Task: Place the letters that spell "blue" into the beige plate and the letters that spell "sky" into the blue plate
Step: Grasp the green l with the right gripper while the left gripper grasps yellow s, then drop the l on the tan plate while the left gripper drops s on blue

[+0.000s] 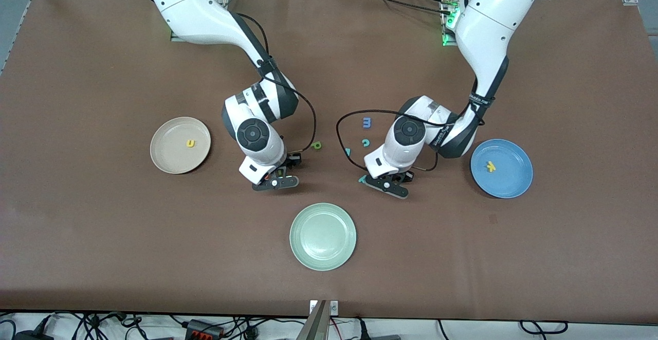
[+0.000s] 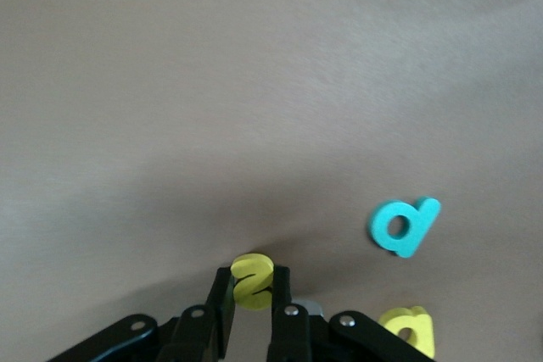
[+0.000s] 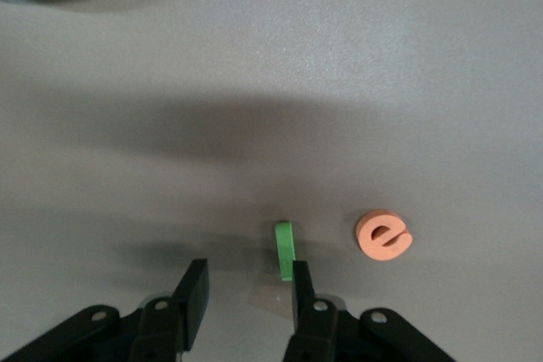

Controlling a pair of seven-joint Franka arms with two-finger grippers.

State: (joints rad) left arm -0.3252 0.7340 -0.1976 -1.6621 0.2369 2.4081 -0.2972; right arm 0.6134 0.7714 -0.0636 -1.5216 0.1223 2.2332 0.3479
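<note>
My left gripper (image 2: 253,296) is shut on a yellow s (image 2: 252,279), low over the table near the middle (image 1: 386,183). My right gripper (image 3: 246,290) stands open at the table (image 1: 276,179). A dark green bar l (image 3: 284,250) stands on edge just inside one fingertip, and an orange e (image 3: 383,235) lies flat beside it. The beige plate (image 1: 172,157) holds a yellow u (image 1: 190,143). The blue plate (image 1: 509,180) holds a yellow k (image 1: 491,165). A green b-shaped letter (image 1: 317,145) lies between the two hands. No y is recognisable.
A teal p-shaped letter (image 2: 401,226) and a yellow d-like letter (image 2: 410,328) lie close to the left gripper. A blue m (image 1: 366,122) and a teal c (image 1: 365,142) lie by the left wrist. A pale green plate (image 1: 323,236) sits nearer the front camera.
</note>
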